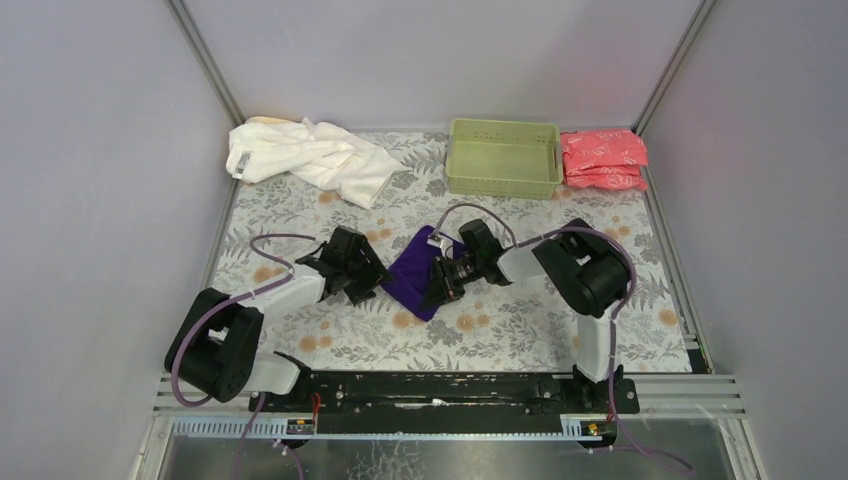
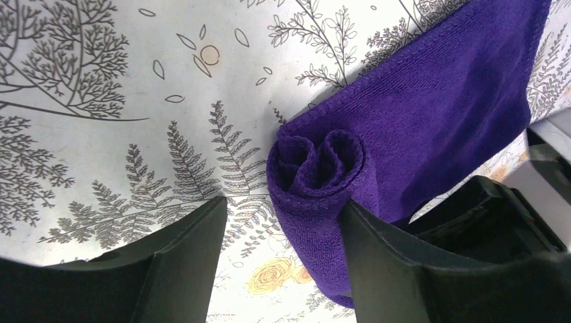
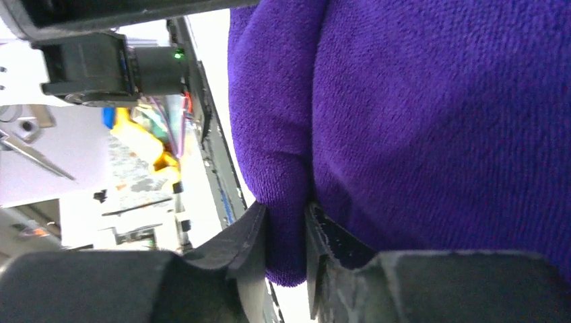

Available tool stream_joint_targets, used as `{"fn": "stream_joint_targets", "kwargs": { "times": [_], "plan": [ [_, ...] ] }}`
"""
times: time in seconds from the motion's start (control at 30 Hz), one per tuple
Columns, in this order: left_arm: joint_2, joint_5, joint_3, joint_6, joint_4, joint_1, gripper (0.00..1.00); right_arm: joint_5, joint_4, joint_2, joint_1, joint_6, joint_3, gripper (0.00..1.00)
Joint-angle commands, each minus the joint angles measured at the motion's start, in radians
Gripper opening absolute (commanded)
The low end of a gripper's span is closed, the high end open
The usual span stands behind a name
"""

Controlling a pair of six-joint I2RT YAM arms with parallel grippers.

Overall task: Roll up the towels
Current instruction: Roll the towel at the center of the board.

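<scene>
The purple towel (image 1: 418, 272) lies in the middle of the desk (image 1: 520, 330), between the 2 arms. 1 end of it is already curled into a small, loose roll (image 2: 316, 168), while the rest lies flat behind it. The left hand (image 2: 281, 205) is open and grips nothing. Its 2 fingers stand on either side of the end of the roll, and the right one is touching or almost touching the cloth, probably so that the roll cannot slide or unwind sideways. The right hand (image 3: 284, 214) is nearly closed, with a thin fold of the purple cloth pinched between its fingers. I judge that it holds the other side of the roll in order to turn it forward. The rolling of this towel seems to be only at its beginning. The white towel (image 1: 310, 158) lies crumpled at the far left corner of the desk, well apart from the hands, and is not yet rolled.
</scene>
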Motion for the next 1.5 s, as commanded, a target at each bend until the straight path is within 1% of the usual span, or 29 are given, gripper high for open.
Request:
{"fn": "stream_joint_targets", "kwargs": {
  "times": [0.0,0.03,0.1,0.2,0.27,0.37,0.5,0.6,0.7,0.83,0.93,1.0,1.13,1.17,1.27,1.4,1.47],
  "plan": [
    [0.031,-0.031,-0.045,0.009,0.039,-0.005,0.61,0.224,-0.328,-0.158,0.013,-0.243,0.045,0.35],
    [0.03,-0.037,-0.052,0.007,0.036,-0.005,0.61,0.27,-0.373,-0.195,0.021,-0.275,0.054,0.39],
    [0.023,-0.048,-0.068,0.002,0.033,-0.004,0.61,0.382,-0.453,-0.263,0.044,-0.344,0.069,0.44],
    [0.018,-0.059,-0.082,-0.004,0.024,-0.004,0.6,0.595,-0.553,-0.35,0.116,-0.435,0.092,0.51],
    [0.016,-0.059,-0.088,-0.007,0.023,-0.004,0.6,0.736,-0.585,-0.416,0.179,-0.492,0.102,0.53],
    [0.01,-0.062,-0.092,-0.014,0.017,-0.005,0.59,0.906,-0.577,-0.477,0.278,-0.564,0.1,0.56],
    [-0.01,-0.077,-0.103,-0.022,0.005,-0.004,0.59,1.06,-0.534,-0.498,0.391,-0.666,0.087,0.62],
    [-0.009,-0.08,-0.104,-0.022,0.0,-0.004,0.59,1.139,-0.516,-0.469,0.461,-0.723,0.095,0.62],
    [-0.008,-0.08,-0.103,-0.022,0.0,-0.005,0.59,1.19,-0.505,-0.419,0.496,-0.765,0.105,0.63],
    [-0.008,-0.08,-0.098,-0.02,0.0,-0.005,0.59,1.211,-0.481,-0.364,0.513,-0.802,0.111,0.61],
    [-0.008,-0.08,-0.102,-0.021,0.003,-0.004,0.59,1.226,-0.478,-0.293,0.514,-0.818,0.125,0.6],
    [-0.008,-0.077,-0.105,-0.019,0.006,-0.005,0.59,1.227,-0.48,-0.254,0.513,-0.825,0.137,0.57],
    [-0.019,-0.076,-0.103,-0.015,0.003,-0.005,0.59,1.203,-0.576,-0.168,0.497,-0.837,0.199,0.45],
    [-0.026,-0.076,-0.103,-0.015,0.001,-0.006,0.59,1.173,-0.597,-0.151,0.487,-0.829,0.213,0.4],
    [-0.047,-0.084,-0.099,-0.012,-0.009,-0.004,0.6,1.047,-0.623,-0.158,0.45,-0.797,0.219,0.3],
    [-0.094,-0.096,-0.093,-0.013,-0.035,-0.004,0.62,0.767,-0.637,-0.191,0.362,-0.728,0.212,0.16],
    [-0.125,-0.105,-0.087,-0.015,-0.055,-0.004,0.65,0.635,-0.634,-0.201,0.317,-0.682,0.203,0.13]
  ]
}}
